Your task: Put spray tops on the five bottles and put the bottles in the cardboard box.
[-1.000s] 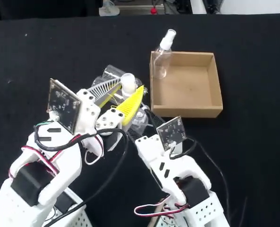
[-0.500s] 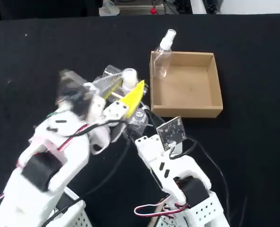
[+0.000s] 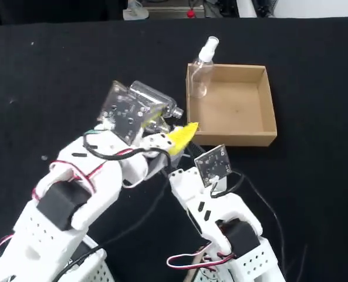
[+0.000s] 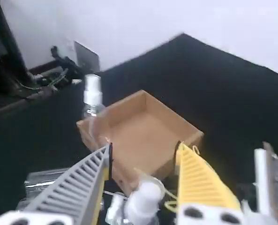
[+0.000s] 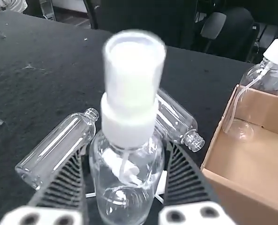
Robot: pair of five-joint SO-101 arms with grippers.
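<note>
While the right end effector [image 5: 125, 151] has its two dark fingers [image 5: 66, 180] clamped on either side of a clear bottle [image 5: 124, 187], that bottle is held upright above the black tabletop [image 3: 56, 64], just outside the cardboard box [image 5: 251, 159] and close to one of its corners. And look at the neck: a white spray top [image 5: 131, 84] sits on it, with a thin tube running down inside the glass, though whether it is screwed fully home I cannot tell. Over to the left end effector [image 4: 145, 149], which hangs above that same top with its fingers spread wide apart, grey finger [image 4: 78, 187] on one side, yellow finger [image 4: 199, 183] on the other, and the white top low between them, touching neither as far as the left wrist view shows. From the high view the left arm leans across the spot beside the box, with the yellow finger tip near the box's outer wall. Inside the box, a capped bottle [image 3: 198, 73] stands upright in one corner, its white top rising above the rim. Outside, a bare bottle [image 5: 178, 119] lies on its side near the box wall with its open neck toward the box. A second bare bottle [image 5: 59, 145] lies farther from the box, also on its side.
</note>
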